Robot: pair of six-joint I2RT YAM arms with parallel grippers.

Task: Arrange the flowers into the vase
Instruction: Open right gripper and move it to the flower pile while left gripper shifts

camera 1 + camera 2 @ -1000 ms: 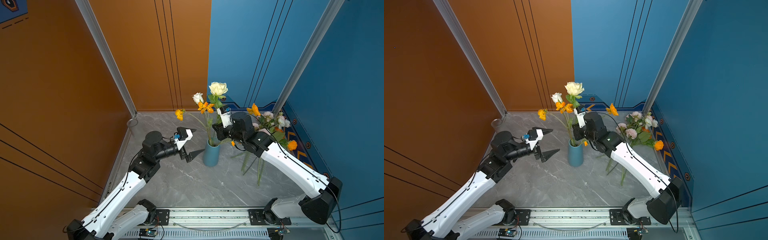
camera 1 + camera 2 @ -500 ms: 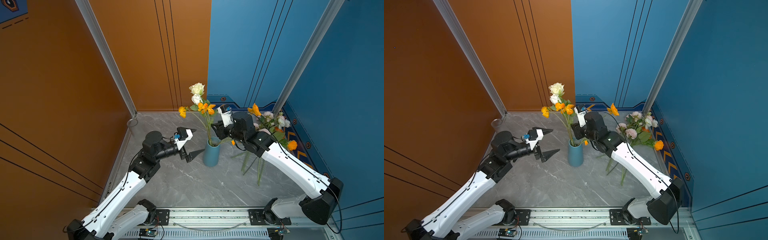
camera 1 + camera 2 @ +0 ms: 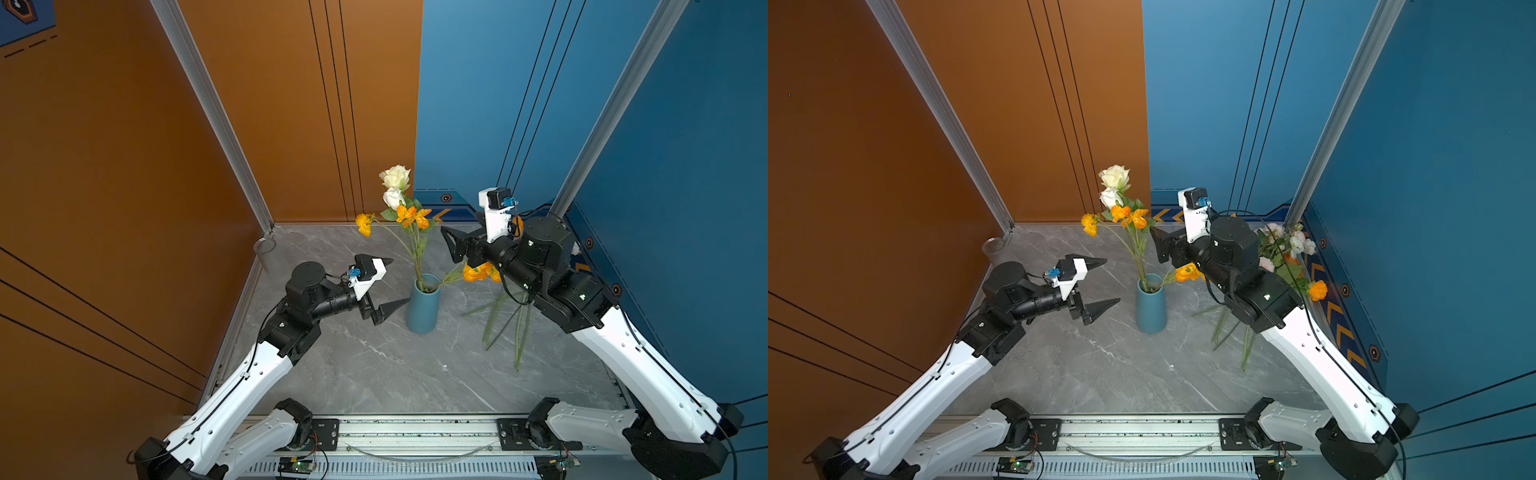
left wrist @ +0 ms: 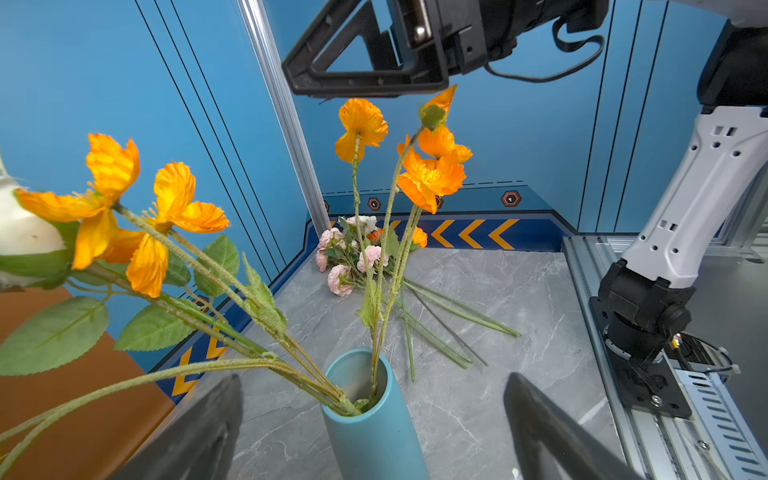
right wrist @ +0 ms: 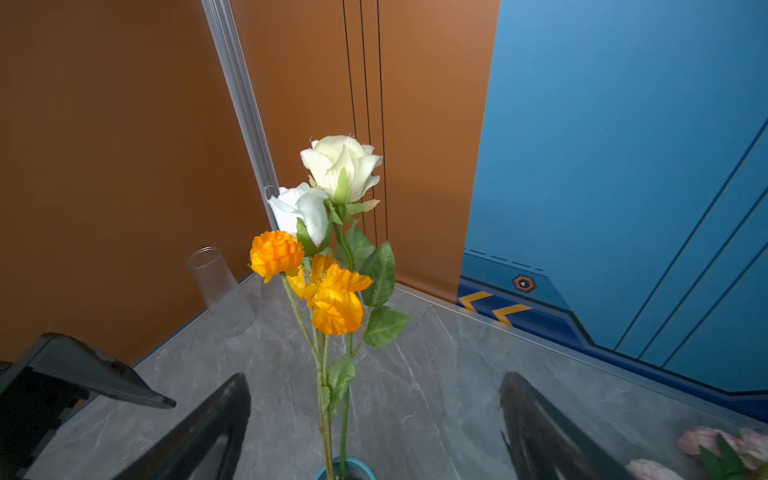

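Observation:
A teal vase (image 3: 423, 309) (image 3: 1151, 305) stands mid-table. In it lean two white roses (image 3: 395, 187) and several orange flowers (image 5: 332, 299) on green stems. More flowers (image 3: 1285, 249), pink, white and orange, lie loose at the right wall, partly under my right arm, their stems (image 3: 519, 328) pointing forward. My left gripper (image 3: 400, 280) (image 4: 374, 376) is open just left of the vase, which sits before its fingers. My right gripper (image 3: 453, 245) (image 5: 374, 376) is open, raised right of the vase; the stems rise clear of its fingers, untouched.
A clear glass cup (image 3: 264, 245) (image 5: 220, 291) stands in the back left corner. Orange and blue walls close in the table on three sides. A metal rail (image 3: 415, 432) with both arm bases runs along the front edge.
My right gripper opened and let go of the white rose stem. That rose swung left and now leans with the other blossoms in the vase. The left arm has not moved.

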